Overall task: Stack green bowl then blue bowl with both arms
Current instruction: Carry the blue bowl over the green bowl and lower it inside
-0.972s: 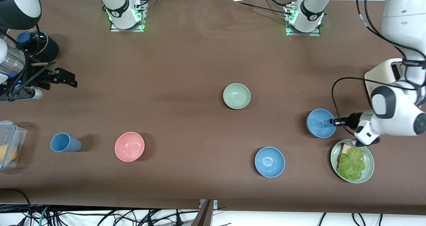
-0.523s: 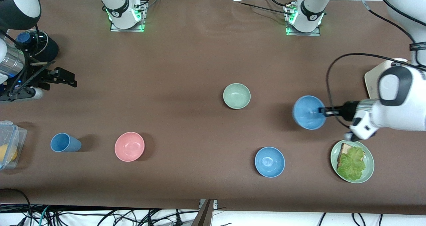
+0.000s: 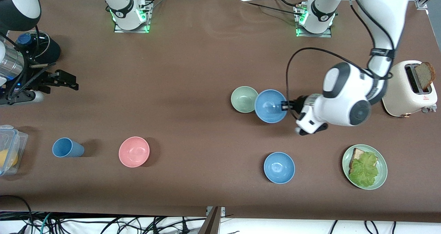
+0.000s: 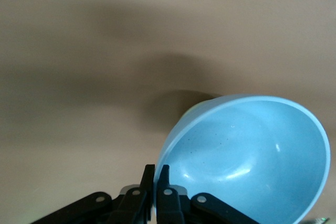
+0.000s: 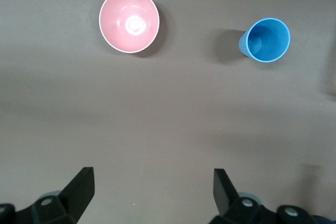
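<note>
Lighting is even, diffuse, from overhead. Shadows on the table [image 3: 193, 65] are soft and short. The pink bowl [image 5: 129, 20] shows a small central glare spot. The left wrist view is washed out and soft; the blue bowl [image 4: 247, 156] casts a blurred shadow.

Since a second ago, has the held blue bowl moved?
Yes. The blue bowl in the left end effector travelled from beside the green plate to the green bowl.

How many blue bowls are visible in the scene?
2. One blue bowl is held by the left gripper beside the green bowl; another blue bowl sits nearer the front camera.
</note>
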